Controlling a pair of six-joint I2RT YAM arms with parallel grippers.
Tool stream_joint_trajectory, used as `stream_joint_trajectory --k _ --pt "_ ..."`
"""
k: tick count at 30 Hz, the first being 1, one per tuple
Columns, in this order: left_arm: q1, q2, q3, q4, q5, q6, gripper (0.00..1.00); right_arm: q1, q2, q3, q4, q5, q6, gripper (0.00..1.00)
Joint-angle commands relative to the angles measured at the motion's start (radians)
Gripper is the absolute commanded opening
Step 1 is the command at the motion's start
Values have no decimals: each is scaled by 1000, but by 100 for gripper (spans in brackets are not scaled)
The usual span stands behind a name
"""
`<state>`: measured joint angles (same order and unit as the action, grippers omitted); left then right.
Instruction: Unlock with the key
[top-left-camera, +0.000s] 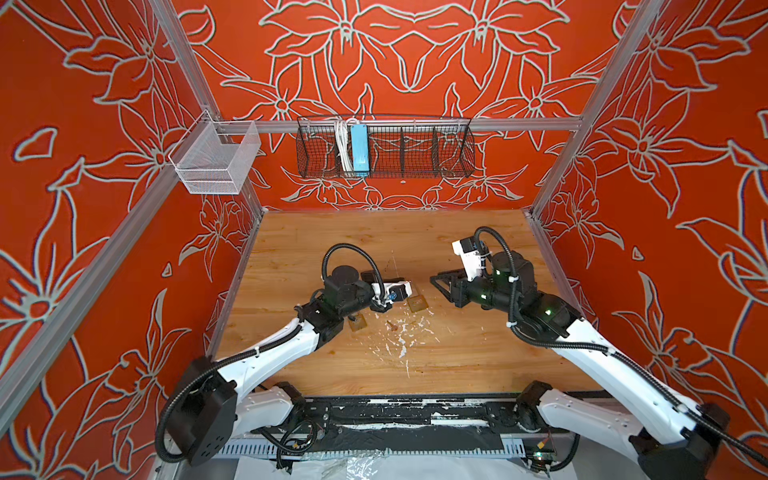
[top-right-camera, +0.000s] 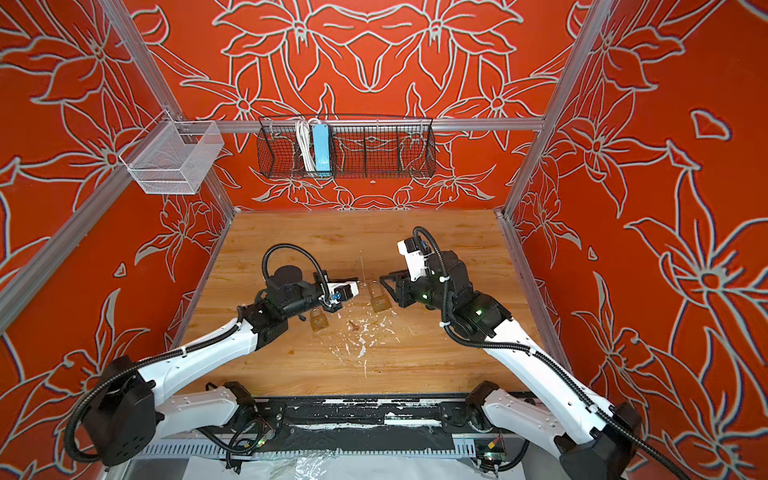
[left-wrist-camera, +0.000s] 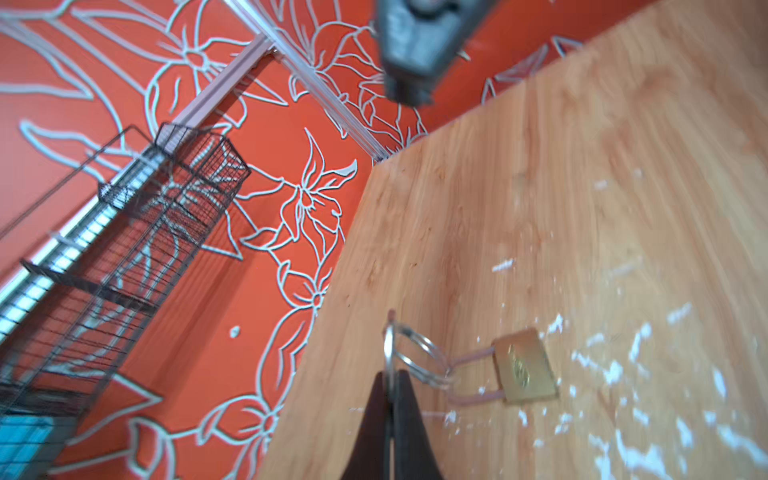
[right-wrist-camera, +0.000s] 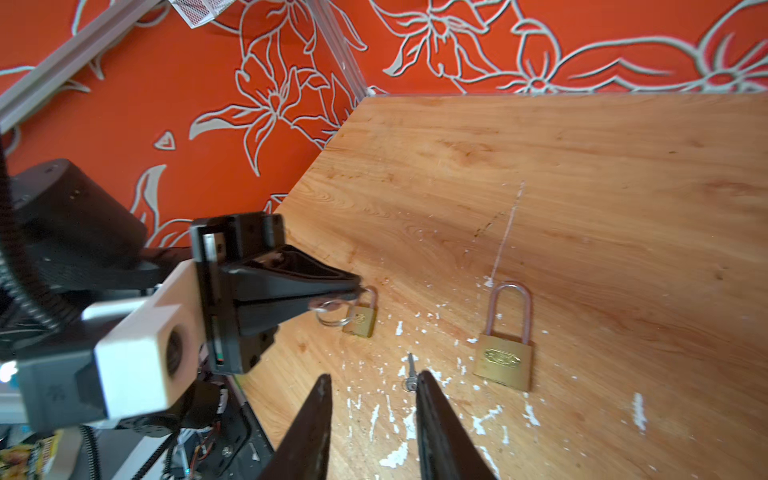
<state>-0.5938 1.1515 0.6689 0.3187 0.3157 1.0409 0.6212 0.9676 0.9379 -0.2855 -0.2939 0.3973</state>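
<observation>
The left tool (right-wrist-camera: 354, 290) is pinched tight on a wire ring (right-wrist-camera: 332, 312), which sticks out past its tips. Whether a key hangs on that ring cannot be told. The right tool (right-wrist-camera: 374, 377) stands partly wide, with nothing between its fingers (right-wrist-camera: 432, 409). In both top views the two tools face each other tip to tip just below the middle of the frame. They are apart, over the centre of the table (top-right-camera: 415, 365). A loose key (right-wrist-camera: 411, 371) lies flat on the table. In a top view it lies just below the frame's middle, among white flecks (top-right-camera: 361, 343), and neither tool touches it. A big padlock (top-right-camera: 379, 301) lies flat up and to the right of the key, under the gap between the tools, with both legs of its shackle in the body. A small padlock (top-right-camera: 318, 321) lies to the left of the key, beside the left arm. In the left wrist view the ring overlaps the big padlock's shackle, but the blur hides whether they touch.
</observation>
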Motion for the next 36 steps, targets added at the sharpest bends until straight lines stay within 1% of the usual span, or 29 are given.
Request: stream_joint_trajectory --k 1,3,4,5,6,7,8,10,11,12,14,17,20,22,23,24,26,28,30,33,36 --pt "2 -86 -47 -184 -74 391 0 -8 -22 -55 35 33 -9 41" --pt "1 -140 -85 -192 -125 487 0 -18 -10 -84 82 -6 -18 43" --pt "-4 -156 -89 -203 -129 529 0 -27 3 -92 108 -45 -27 44" --pt "-13 -202 -77 -245 -129 574 0 -34 18 -95 135 -87 -35 44" --pt "-31 -223 -55 -307 -147 646 0 -40 35 -92 163 -139 -48 45" --pt "-55 -237 -31 -362 -192 740 0 -44 47 -85 187 -182 -57 46" --pt "-84 -244 -11 -402 -249 809 0 -48 56 -84 211 -214 -66 47" --pt "-150 -246 35 -477 -410 993 0 -60 72 -78 266 -298 -79 51" --pt "-176 -245 46 -488 -484 1078 0 -65 80 -77 293 -337 -82 52" --pt "-198 -245 81 -532 -531 1139 0 -68 87 -81 332 -378 -81 54" --pt "-230 -255 129 -555 -553 1218 0 -74 109 -94 423 -445 -56 57" --pt "-283 -274 174 -532 -546 1268 0 -86 122 -111 553 -500 23 58" --pt "-322 -287 209 -534 -555 1323 0 -91 109 -102 605 -562 105 61" --pt "-330 -299 214 -529 -547 1355 0 -86 116 -89 653 -670 177 63" --pt "-336 -305 215 -529 -544 1366 0 -86 123 -82 672 -709 203 64" --pt "-344 -311 217 -524 -539 1374 0 -78 123 -79 678 -724 230 64" --pt "-351 -324 216 -502 -520 1377 0 -65 111 -76 650 -726 225 65" --pt "-351 -333 212 -483 -509 1381 0 -43 103 -62 576 -724 192 67" --pt "-353 -340 209 -469 -503 1384 0 -18 116 -44 531 -740 177 67" --pt "-353 -343 203 -446 -497 1387 0 30 151 -18 468 -728 142 67" --pt "-356 -342 201 -429 -495 1385 0 59 168 -17 474 -699 137 67"
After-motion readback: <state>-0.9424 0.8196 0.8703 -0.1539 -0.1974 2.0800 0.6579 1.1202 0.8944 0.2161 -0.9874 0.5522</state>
